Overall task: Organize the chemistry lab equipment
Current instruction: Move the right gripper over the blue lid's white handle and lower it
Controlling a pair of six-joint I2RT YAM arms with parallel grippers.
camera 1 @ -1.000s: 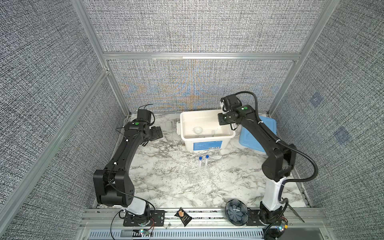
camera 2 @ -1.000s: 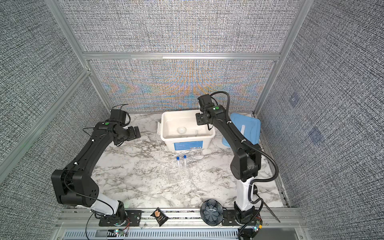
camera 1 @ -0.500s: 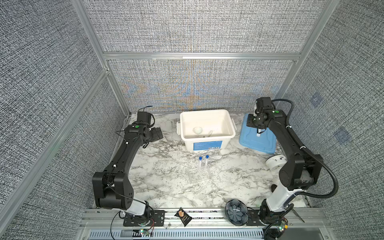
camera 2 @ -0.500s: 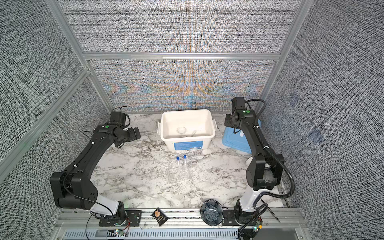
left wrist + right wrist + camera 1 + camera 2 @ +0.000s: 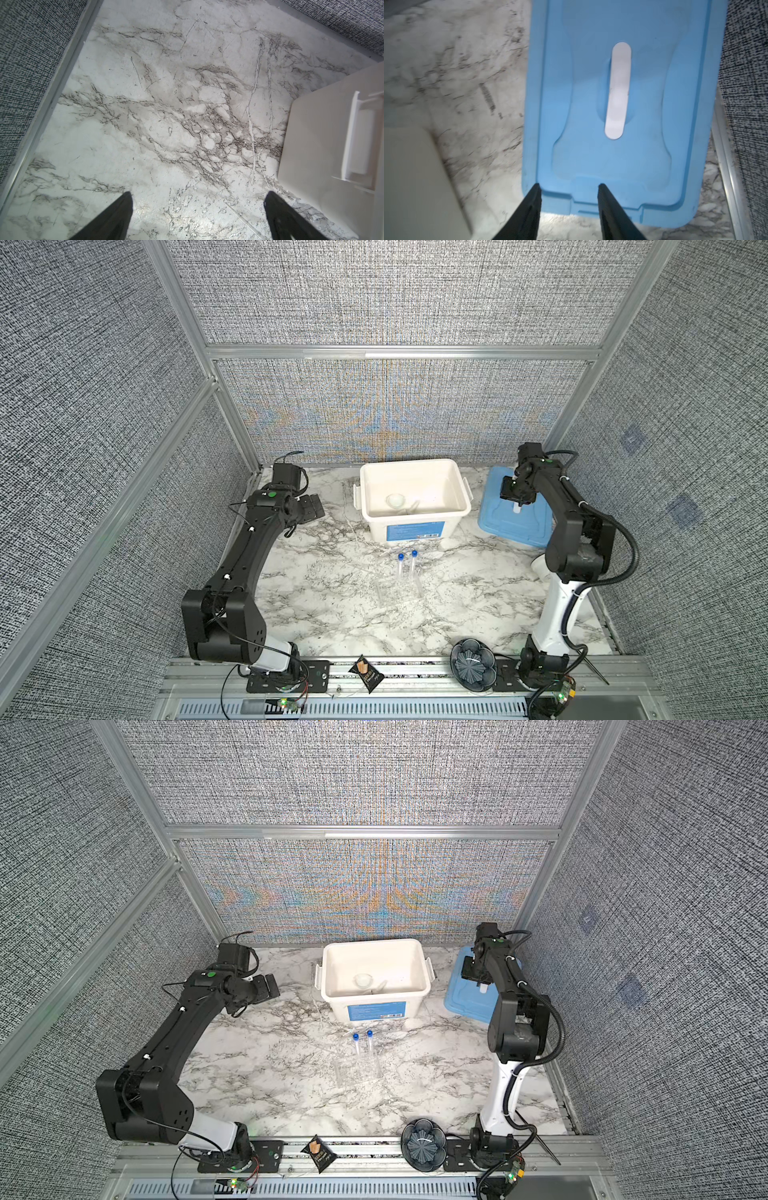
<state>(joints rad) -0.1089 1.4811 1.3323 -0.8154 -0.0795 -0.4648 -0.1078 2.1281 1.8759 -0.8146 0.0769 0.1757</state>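
Observation:
Two clear tubes with blue caps [image 5: 407, 564] [image 5: 362, 1042] stand in the clear rack [image 5: 399, 589] at the table's middle. A white dish [image 5: 395, 500] [image 5: 363, 980] and the white pestle [image 5: 413, 506] lie inside the white bin [image 5: 415, 526]. Another white dish [image 5: 538, 568] peeks out from behind my right arm. My right gripper [image 5: 517, 499] [image 5: 569, 185] hangs open above the near edge of the blue lid [image 5: 591, 155], holding nothing. My left gripper [image 5: 311, 508] [image 5: 199, 193] is wide open over bare marble, left of the bin.
The blue lid [image 5: 507, 526], with its white handle [image 5: 617, 93], lies flat at the back right beside the bin. A dark blue patterned bowl [image 5: 473, 664] and a black snack packet [image 5: 368, 672] sit on the front rail. Fabric walls close in three sides.
My right arm has swung from above the white bin to the right and now hovers over the blue lid. The left arm has stayed put.

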